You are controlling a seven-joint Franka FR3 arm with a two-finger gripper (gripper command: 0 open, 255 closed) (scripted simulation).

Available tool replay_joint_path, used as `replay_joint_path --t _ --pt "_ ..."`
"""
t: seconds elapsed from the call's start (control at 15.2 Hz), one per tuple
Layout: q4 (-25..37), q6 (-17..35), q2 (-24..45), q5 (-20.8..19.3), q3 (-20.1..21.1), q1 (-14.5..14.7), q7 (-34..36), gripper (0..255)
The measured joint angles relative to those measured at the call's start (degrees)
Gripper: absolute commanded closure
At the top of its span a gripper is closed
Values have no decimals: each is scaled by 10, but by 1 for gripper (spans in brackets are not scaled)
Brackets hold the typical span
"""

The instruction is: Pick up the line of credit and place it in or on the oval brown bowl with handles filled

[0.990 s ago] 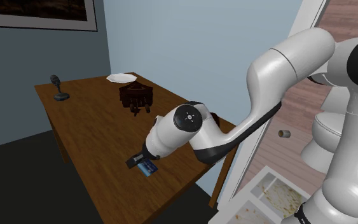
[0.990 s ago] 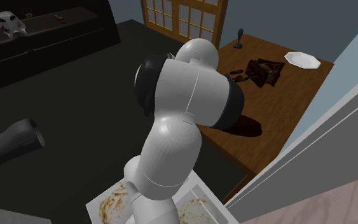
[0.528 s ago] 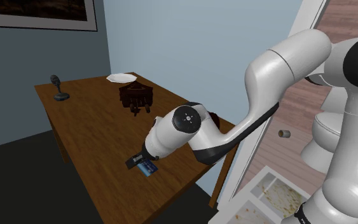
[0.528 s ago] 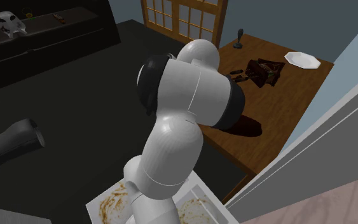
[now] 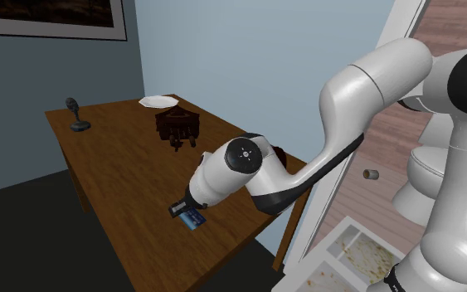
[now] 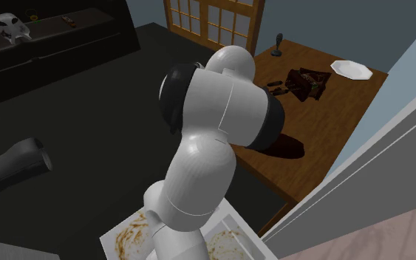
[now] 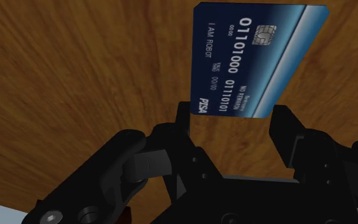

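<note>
Across the wooden surface [image 5: 115, 166], the dark brown bowl [image 5: 177, 126] sits well apart from the hand [image 7: 234, 116]. Its fingers have closed in to the sides of the near end of the blue card [image 7: 254, 57]. Lying flat, the thin card could skid or slip free on closing, because little edge is offered.

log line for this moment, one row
phase: grasp | gripper astride blue card | card on wooden table | grip: unconfirmed | dark brown bowl: apart from card, placing not yet done
</note>
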Motion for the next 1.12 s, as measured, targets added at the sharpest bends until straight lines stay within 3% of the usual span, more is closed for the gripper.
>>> replay_joint_path --t 0.26,1.12 --pt "0 0 -8 15 7 -6 -12 255" --pt "1 -6 -93 173 82 -78 -137 255"
